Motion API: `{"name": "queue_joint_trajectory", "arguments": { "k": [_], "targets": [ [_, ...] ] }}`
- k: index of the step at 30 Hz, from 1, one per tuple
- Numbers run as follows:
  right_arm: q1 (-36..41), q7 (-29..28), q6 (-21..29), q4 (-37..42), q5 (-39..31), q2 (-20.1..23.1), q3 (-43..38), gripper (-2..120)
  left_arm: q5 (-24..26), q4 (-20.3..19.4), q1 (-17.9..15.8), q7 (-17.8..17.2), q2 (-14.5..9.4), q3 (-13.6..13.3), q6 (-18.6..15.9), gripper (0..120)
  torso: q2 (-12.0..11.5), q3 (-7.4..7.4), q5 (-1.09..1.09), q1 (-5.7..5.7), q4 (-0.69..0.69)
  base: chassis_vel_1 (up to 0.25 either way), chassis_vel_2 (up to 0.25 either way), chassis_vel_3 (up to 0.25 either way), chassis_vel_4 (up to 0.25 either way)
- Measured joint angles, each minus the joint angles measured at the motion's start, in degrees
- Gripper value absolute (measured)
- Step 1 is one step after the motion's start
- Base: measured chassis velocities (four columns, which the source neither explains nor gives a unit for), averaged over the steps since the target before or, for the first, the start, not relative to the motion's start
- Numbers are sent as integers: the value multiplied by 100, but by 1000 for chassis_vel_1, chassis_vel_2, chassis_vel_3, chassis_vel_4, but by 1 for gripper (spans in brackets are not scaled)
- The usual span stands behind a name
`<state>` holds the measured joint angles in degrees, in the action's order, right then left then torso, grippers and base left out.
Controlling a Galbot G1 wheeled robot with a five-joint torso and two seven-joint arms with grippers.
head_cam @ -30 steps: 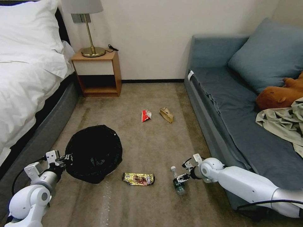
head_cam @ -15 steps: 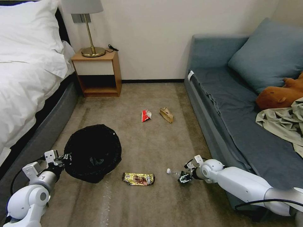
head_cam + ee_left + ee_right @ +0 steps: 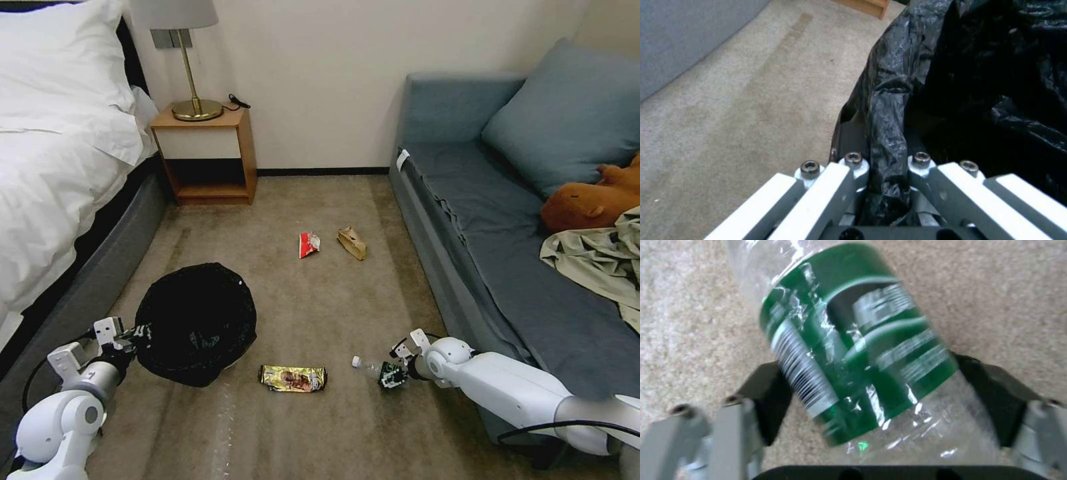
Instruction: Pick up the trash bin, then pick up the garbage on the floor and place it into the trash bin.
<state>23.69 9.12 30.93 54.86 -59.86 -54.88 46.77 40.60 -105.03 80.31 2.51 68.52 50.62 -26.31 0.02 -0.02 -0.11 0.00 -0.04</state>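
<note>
On carpet between bed and sofa: left gripper (image 3: 127,342) pinching bag-lined rim of trash bin (image 3: 195,323). Right gripper (image 3: 392,375) pads closing around clear bottle (image 3: 853,350), low near floor. Wrapper (image 3: 293,378), red-white packet (image 3: 308,244), brown paper bag (image 3: 352,242) not yet collected. Nothing visibly binned.

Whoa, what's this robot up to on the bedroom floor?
It is tidying litter. Its left end effector is clamped on the rim of the bin, pinching the black liner. Its right end effector is closing around a bottle lying low by the carpet. A gold wrapper lies between the arms, and a red packet and a paper bag lie farther off, none of them binned yet.
</note>
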Motion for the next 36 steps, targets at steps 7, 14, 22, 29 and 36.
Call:
{"name": "queue_joint_trajectory", "arguments": {
  "k": [7,14,22,29,36],
  "targets": [
    [-9,14,-59,-31,30,-43,34,54,7,-6,17,23,12,19,3,4,1,0,2,0,-2,0,0,0,0],
    [13,40,-80,-4,33,-49,41,42,9,-18,15,31,26,19,3,4,0,1,11,0,5,0,0,0,0],
    [44,69,-90,132,16,14,15,42,18,-64,16,32,24,11,5,4,-3,2,17,0,8,0,0,0,0],
    [-3,-164,-67,725,-146,273,-195,26,49,-75,-102,-1,-35,-76,-15,4,-4,3,14,0,10,0,0,0,0],
    [-98,-558,-19,1420,-321,581,-338,26,51,20,-262,-12,-54,-206,-39,4,-4,3,14,1,4,0,0,0,0]
  ]
}}
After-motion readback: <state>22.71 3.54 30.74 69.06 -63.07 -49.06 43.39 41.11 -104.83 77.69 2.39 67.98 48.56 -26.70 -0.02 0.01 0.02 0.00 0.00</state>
